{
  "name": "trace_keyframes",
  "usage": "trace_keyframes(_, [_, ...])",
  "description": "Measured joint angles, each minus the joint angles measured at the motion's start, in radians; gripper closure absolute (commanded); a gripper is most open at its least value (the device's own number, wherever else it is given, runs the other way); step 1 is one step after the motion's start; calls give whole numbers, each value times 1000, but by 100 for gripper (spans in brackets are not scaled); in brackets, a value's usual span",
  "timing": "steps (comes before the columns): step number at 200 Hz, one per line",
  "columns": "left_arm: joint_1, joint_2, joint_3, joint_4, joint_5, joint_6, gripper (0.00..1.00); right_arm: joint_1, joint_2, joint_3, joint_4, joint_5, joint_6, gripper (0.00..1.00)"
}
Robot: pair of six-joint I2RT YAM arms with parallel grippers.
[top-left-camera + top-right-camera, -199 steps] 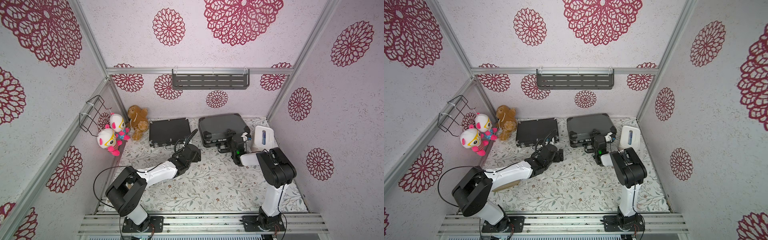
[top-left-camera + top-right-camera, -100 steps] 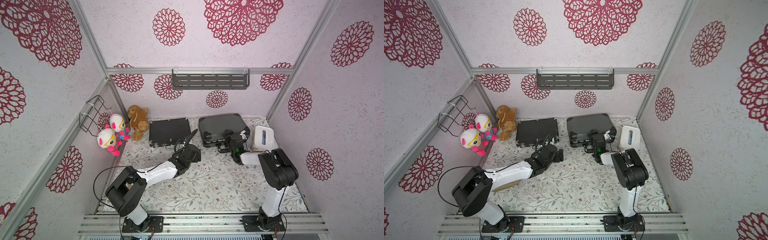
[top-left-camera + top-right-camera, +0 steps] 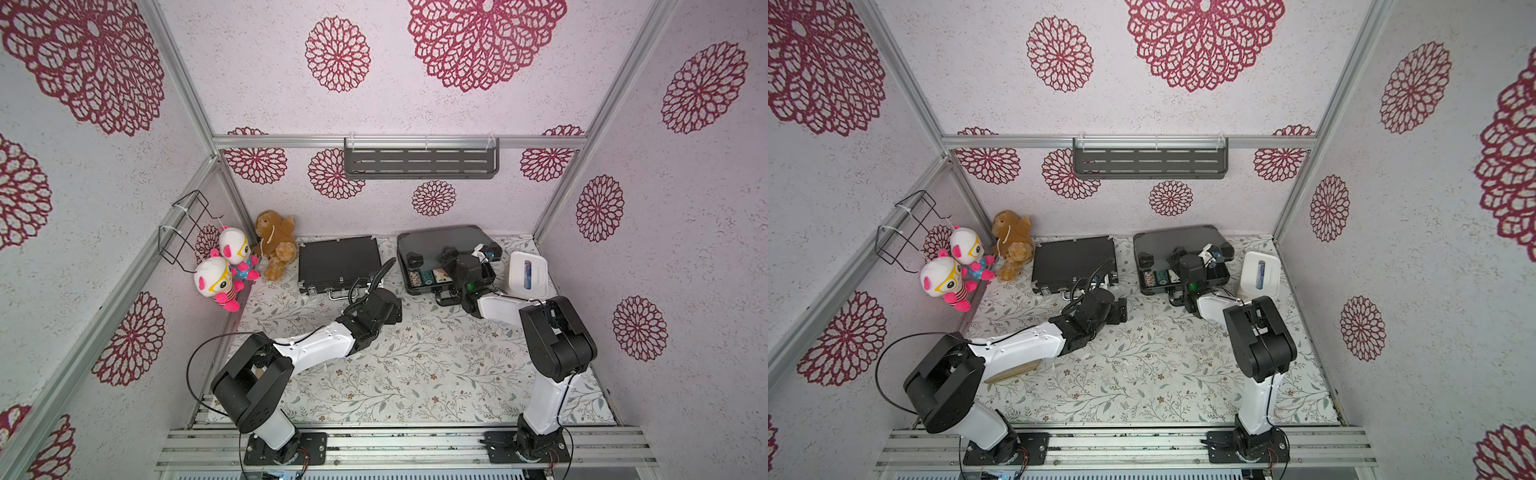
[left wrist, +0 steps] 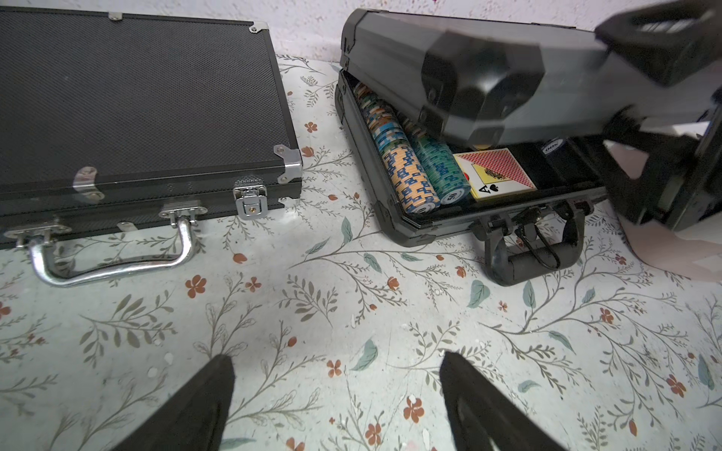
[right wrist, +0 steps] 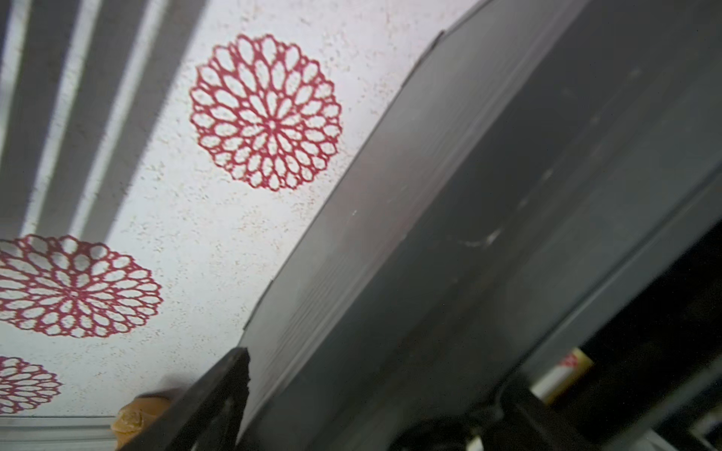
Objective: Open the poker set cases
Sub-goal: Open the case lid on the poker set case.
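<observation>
The thin black case (image 3: 338,262) (image 3: 1073,259) lies shut at the back. Its silver latch (image 4: 250,201) and handle (image 4: 113,265) face my left gripper (image 4: 336,359) (image 3: 395,309), which hovers open over the mat in front of it, empty. To its right, the dark grey case (image 3: 436,241) (image 3: 1175,241) has its lid (image 4: 390,50) part-way up. Chip stacks (image 4: 406,172) and a card deck (image 4: 496,175) show inside. My right gripper (image 3: 457,257) (image 3: 1187,253) (image 5: 375,371) is at the lid's front edge, fingers spread wide above and below it.
A white tissue box (image 3: 528,274) (image 3: 1260,274) stands right of the grey case, close to my right arm. Plush toys (image 3: 276,245) (image 3: 220,278) sit in the back left corner. A grey shelf (image 3: 419,158) and a wire basket (image 3: 187,224) hang on the walls.
The grey case's lid has come up and the chips and cards now show. My right gripper rose with the lid's edge. The left arm has not moved.
</observation>
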Motion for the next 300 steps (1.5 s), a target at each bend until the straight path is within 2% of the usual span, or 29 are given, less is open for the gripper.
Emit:
trace_keyframes(31, [-1,-14,0,2,0,0,13,-9,19,161,-19,-3,-37,10])
trace_keyframes(80, [-2,-19,0,20,0,0,13,-27,172,447,-60,-8,-74,10])
trace_keyframes(137, [-3,-19,-3,23,1,0,13,-36,314,671,-128,-8,-103,8])
trace_keyframes(161, [-3,-19,-3,26,1,0,13,-45,381,756,-126,-38,-108,1])
trace_keyframes(182, [-3,-19,-3,28,1,1,13,-55,436,817,-139,-66,-120,1])
trace_keyframes(207, [-4,-19,-4,28,1,0,13,-59,450,818,-142,-87,-121,1])
trace_keyframes(300, [-4,-27,-14,36,1,1,13,-58,400,603,-98,-90,-131,1])
